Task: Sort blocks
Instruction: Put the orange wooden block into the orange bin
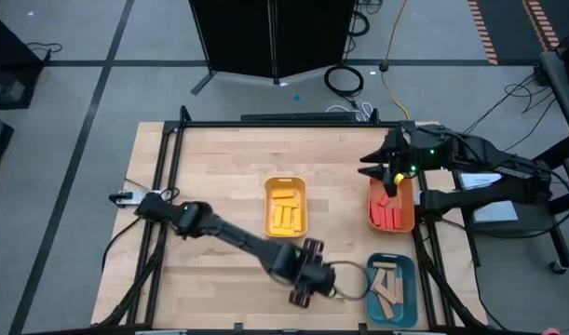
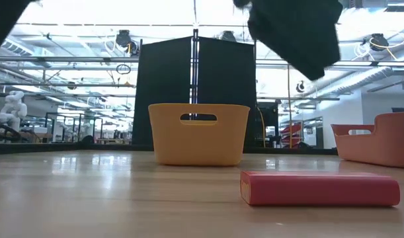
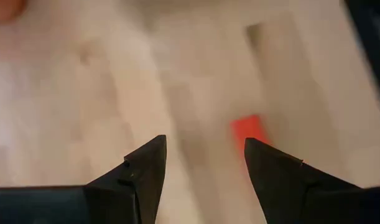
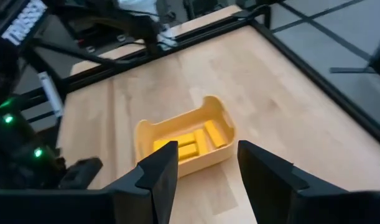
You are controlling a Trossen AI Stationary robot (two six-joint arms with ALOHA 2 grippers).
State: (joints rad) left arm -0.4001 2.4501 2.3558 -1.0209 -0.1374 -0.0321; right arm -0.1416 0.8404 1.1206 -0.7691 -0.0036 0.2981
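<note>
A red block (image 2: pixel 319 188) lies flat on the bare wood near the table's front edge. My left gripper (image 3: pixel 205 142) hangs open above it, tilted downward. In the left wrist view the block (image 3: pixel 249 130) shows just beyond one fingertip, untouched. In the high view this gripper (image 1: pixel 303 290) is left of the teal tray (image 1: pixel 412 290). My right gripper (image 4: pixel 205 149) moves open and empty, high up beside the orange tray (image 1: pixel 413 219) of red blocks (image 1: pixel 386 214). The yellow tray (image 1: pixel 301 191) holds yellow blocks (image 1: pixel 284 214). Tan blocks (image 1: pixel 388 290) lie in the teal tray.
The three trays stand on the table's right half: yellow in the middle, orange at the right edge, teal at the near right corner. A black frame (image 1: pixel 265 119) runs around the table. Bare wood (image 1: pixel 219 167) lies on the left half.
</note>
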